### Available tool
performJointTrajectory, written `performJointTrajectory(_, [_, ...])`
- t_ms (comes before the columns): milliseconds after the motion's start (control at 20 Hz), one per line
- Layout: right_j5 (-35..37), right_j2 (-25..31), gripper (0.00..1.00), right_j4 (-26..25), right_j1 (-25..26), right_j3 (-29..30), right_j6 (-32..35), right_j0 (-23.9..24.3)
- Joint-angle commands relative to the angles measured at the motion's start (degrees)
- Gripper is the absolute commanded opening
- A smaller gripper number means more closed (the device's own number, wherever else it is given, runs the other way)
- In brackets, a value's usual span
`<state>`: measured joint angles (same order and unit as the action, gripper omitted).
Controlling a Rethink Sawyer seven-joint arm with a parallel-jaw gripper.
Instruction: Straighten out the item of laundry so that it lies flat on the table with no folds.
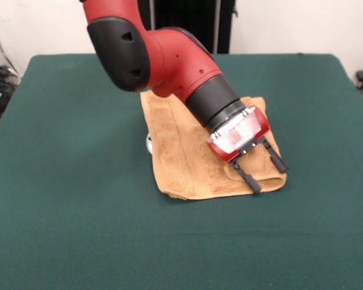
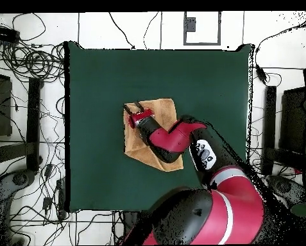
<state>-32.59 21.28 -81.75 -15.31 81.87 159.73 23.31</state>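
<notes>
The item of laundry [image 1: 184,160], a golden-tan towel, lies near the middle of the dark green table [image 1: 72,193]. Its right side is doubled over in a soft fold, and a small white tag [image 1: 150,144] shows at its left edge. My gripper [image 1: 268,176] reaches down at a slant over the towel's near right corner. It is open, with its two black fingers [image 1: 249,178] spread at the folded edge and nothing between them. Whether the tips touch the cloth I cannot tell. In the overhead view the gripper [image 2: 132,106] sits at the towel's [image 2: 163,109] upper left corner, and the arm hides the towel's middle.
The green table [image 2: 97,83] stretches wide on every side of the towel. Cables [image 2: 33,64] and dark equipment stands [image 2: 271,128] lie on the floor around it. A dark rack [image 1: 187,18] stands behind the far edge.
</notes>
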Motion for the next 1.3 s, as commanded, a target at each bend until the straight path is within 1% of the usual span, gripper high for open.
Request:
performJointTrajectory(50, [13.7, -1.1, 1.00, -6.0, -2.3, 3.9, 19.2, -3.0])
performJointTrajectory(100, [13.5, -1.3, 1.00, -8.2, -3.5, 4.9, 22.2, -3.2])
performJointTrajectory(250, [12.6, -1.7, 1.00, -12.0, -6.0, 7.2, 28.0, -3.3])
performJointTrajectory(300, [11.7, -2.3, 1.00, -14.4, -7.2, 7.7, 31.6, -3.8])
performJointTrajectory(350, [11.2, -2.7, 1.00, -15.2, -7.5, 7.9, 32.7, -4.0])
performJointTrajectory(400, [9.9, -3.6, 1.00, -17.2, -8.1, 7.7, 35.7, -4.5])
performJointTrajectory(700, [4.9, -7.3, 1.00, -20.5, -8.0, 6.0, 39.3, -5.9])
performJointTrajectory(850, [3.1, -8.6, 1.00, -21.2, -7.6, 5.0, 39.9, -6.4])
performJointTrajectory(950, [2.7, -8.9, 1.00, -20.7, -7.5, 5.2, 39.1, -6.4])
performJointTrajectory(1050, [2.3, -9.4, 1.00, -20.8, -7.3, 5.1, 40.0, -6.7])
performJointTrajectory(1150, [2.2, -10.1, 1.00, -21.8, -5.7, 4.3, 43.3, -7.7])
performJointTrajectory(1250, [1.9, -10.7, 1.00, -23.3, -3.1, 2.4, 46.9, -9.1])
performJointTrajectory(1300, [0.9, -10.7, 1.00, -24.7, -1.3, 0.9, 49.8, -10.0])
